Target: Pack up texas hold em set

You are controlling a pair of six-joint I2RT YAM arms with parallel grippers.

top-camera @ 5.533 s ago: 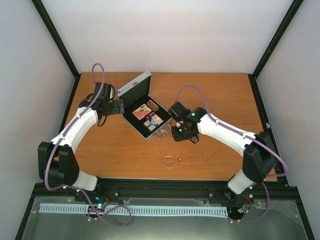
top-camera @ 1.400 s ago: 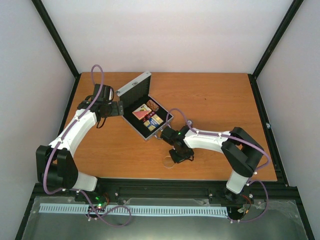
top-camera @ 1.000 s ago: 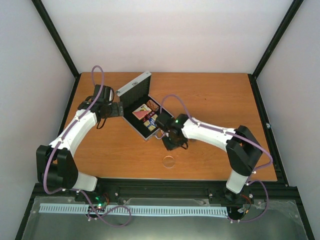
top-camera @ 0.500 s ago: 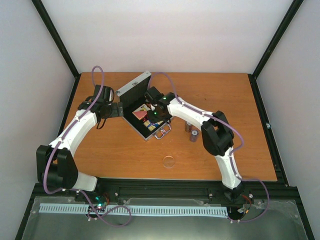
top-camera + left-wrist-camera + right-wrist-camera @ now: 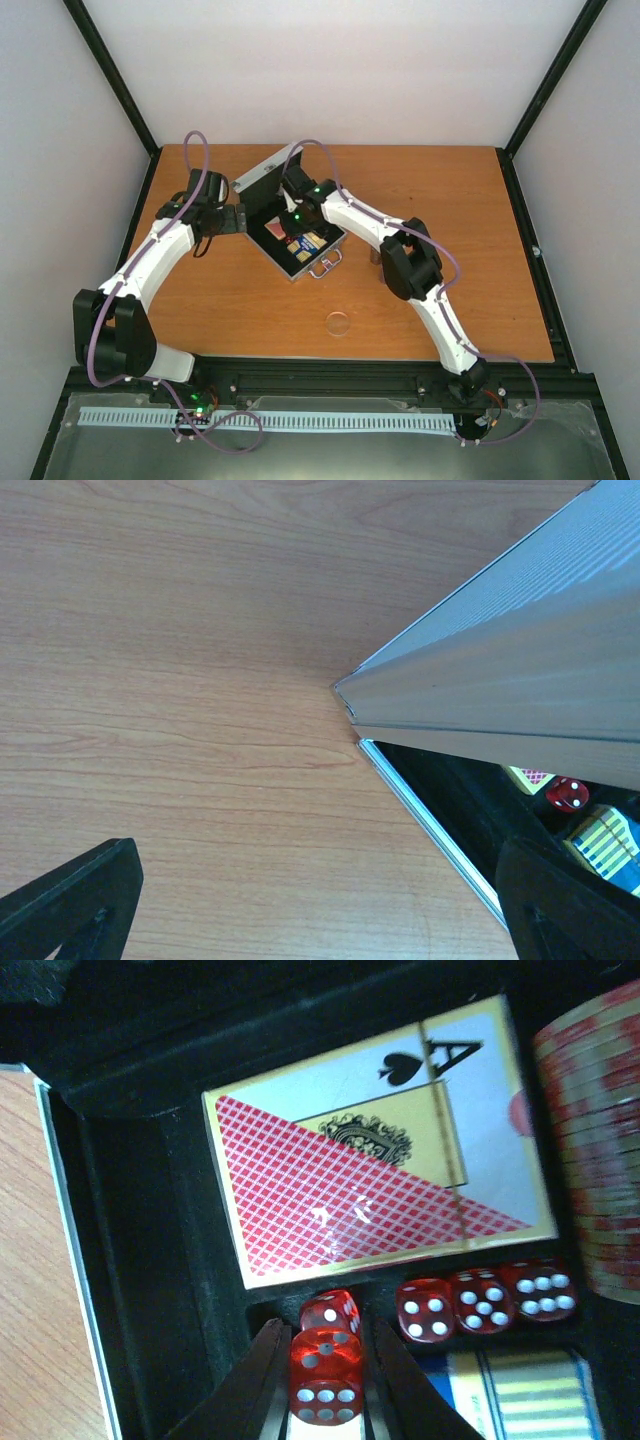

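**Fig.** Packing the hold'em set: one instant, three views.

**(a) R wrist view.** Your right end effector is clenched on one red die, pinched betw. its two fingers. It sits inside the open case, over the dice slot. Whether the die touches the lining: can't tell.
- Just beyond the fingertips lies a second die, right next to the held one.
- A row of three dice runs off to the right of it.
- Further ahead of the end effector sits the red-white deck, ace of spades showing.
- Far right of the fingers, a chip stack lies on its side.
- Near-right, beside the right finger, is the blue-yellow deck.

**(b) L wrist view.** Your left end effector is released: fingers spread wide, only bare tabletop betw. them. The case corner lies just ahead, approx. centred betw. the fingers. The raised lid slopes up to the right of it.

**(c) Top view.** The lid stands open on the far side of the right end effector. The metal handle is on the case's side nearer the arm bases. The clear disc lies flat on the tabletop, outside the case, well apart from both end effectors, toward the bases.
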